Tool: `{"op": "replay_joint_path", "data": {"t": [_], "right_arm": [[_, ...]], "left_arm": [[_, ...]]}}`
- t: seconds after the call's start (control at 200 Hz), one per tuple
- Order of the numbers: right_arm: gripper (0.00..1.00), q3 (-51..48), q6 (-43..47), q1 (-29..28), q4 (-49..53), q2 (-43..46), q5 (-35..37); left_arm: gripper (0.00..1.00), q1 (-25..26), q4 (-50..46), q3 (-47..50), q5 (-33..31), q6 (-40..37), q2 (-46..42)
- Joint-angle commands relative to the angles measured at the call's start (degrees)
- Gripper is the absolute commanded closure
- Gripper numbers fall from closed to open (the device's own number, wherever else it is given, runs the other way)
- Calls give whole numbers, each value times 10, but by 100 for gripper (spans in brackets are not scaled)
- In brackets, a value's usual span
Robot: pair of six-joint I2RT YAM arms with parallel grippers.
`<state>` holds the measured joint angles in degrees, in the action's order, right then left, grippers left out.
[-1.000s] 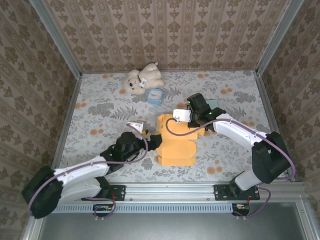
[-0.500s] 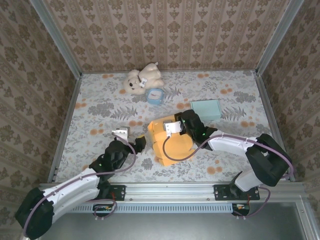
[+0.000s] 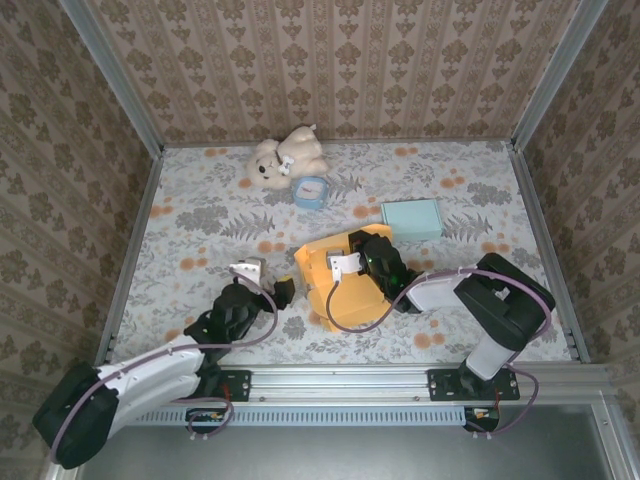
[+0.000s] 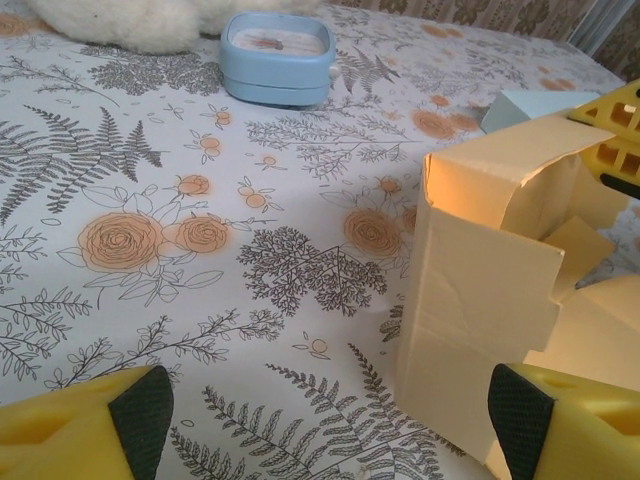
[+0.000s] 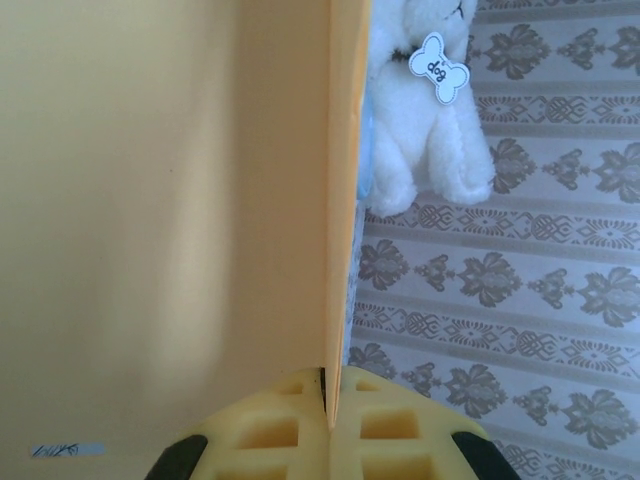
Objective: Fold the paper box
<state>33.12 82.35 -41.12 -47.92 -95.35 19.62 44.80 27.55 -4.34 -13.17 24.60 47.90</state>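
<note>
Paper box (image 3: 313,268), part-folded: right gripper (image 5: 327,405) clamps 1 panel edge, likely steering the fold; left gripper (image 4: 330,420) gapes unloaded, near-left.

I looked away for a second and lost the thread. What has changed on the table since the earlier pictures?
The left fingers pulled back toward their base, open and off the paper box. The right fingers moved nearer and leftward over the box and now pinch an upright panel; the box turned a little. The plush dog, blue tin and teal box stayed put.
</note>
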Motion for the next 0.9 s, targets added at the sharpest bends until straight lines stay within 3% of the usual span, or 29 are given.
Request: {"op": "replay_joint_path", "data": {"t": [0.0, 0.47, 0.895], "right_arm": [[100, -17, 5, -3, -49, -21, 17], [100, -25, 0, -7, -66, -17, 5], [100, -26, -5, -10, -60, -10, 3]], "left_arm": [[14, -3, 36, -4, 8, -19, 24], [18, -2, 136, -46, 35, -26, 185], [26, 21, 169, -70, 48, -31, 234]]}}
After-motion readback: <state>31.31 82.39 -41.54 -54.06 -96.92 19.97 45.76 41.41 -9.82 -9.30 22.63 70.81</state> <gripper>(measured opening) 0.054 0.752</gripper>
